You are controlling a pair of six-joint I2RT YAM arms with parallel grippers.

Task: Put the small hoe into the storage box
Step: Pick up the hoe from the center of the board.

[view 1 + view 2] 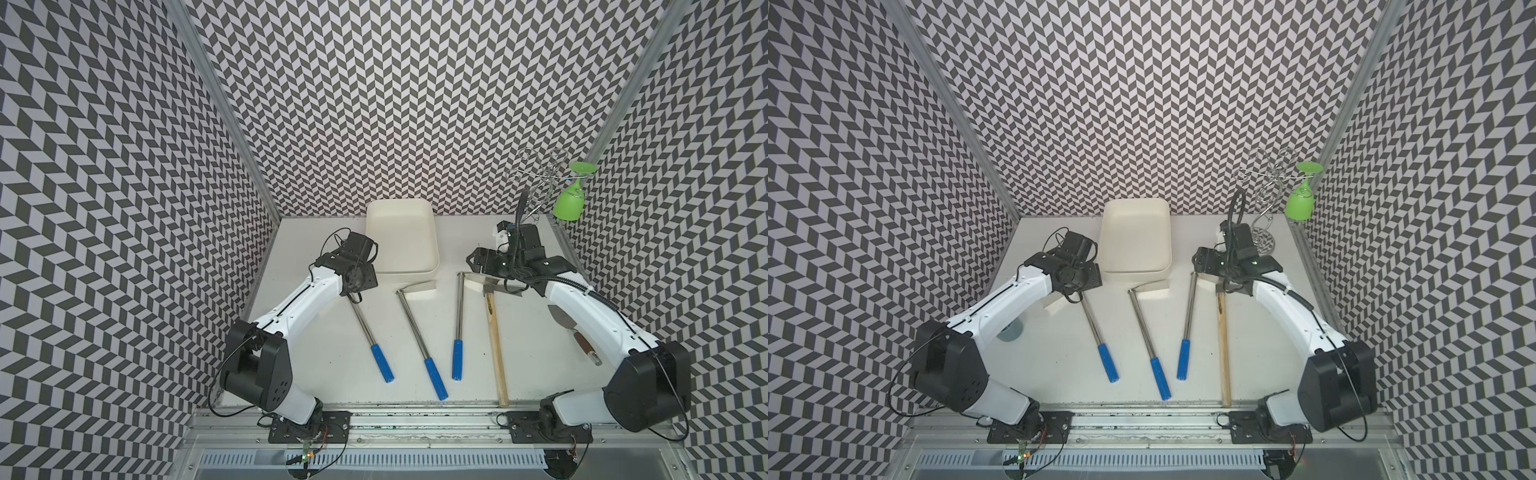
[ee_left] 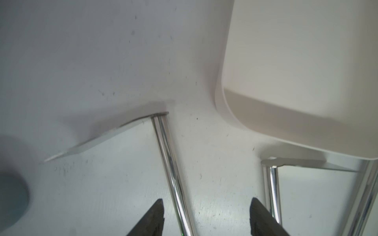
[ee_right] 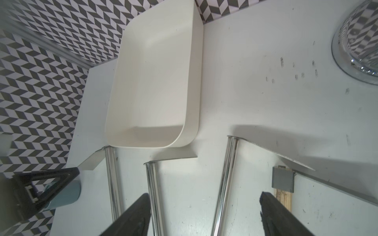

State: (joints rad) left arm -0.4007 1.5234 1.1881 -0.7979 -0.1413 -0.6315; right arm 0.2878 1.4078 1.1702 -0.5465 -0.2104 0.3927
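Note:
Three alike small hoes with steel shafts, blue grips and flat blades lie side by side in front of the cream storage box (image 1: 409, 272) (image 1: 1136, 271). I cannot tell which one the task means. My left gripper (image 2: 207, 201) hangs open over the left hoe (image 1: 365, 324) (image 2: 167, 155), its shaft between the fingers and untouched. The right gripper (image 3: 204, 195) is open over the right hoe (image 1: 459, 316) (image 3: 227, 173), whose shaft also runs between the fingers. The middle hoe (image 1: 415, 328) (image 3: 152, 190) lies free. The box holds nothing.
A wooden-handled tool with a grey head (image 1: 496, 345) (image 3: 283, 179) lies right of the hoes. A brown-handled trowel (image 1: 561, 320) shows under the right arm. A wire rack with a green glass (image 1: 569, 203) stands at the back right. A blue-grey round object (image 1: 1009, 332) sits beneath the left arm.

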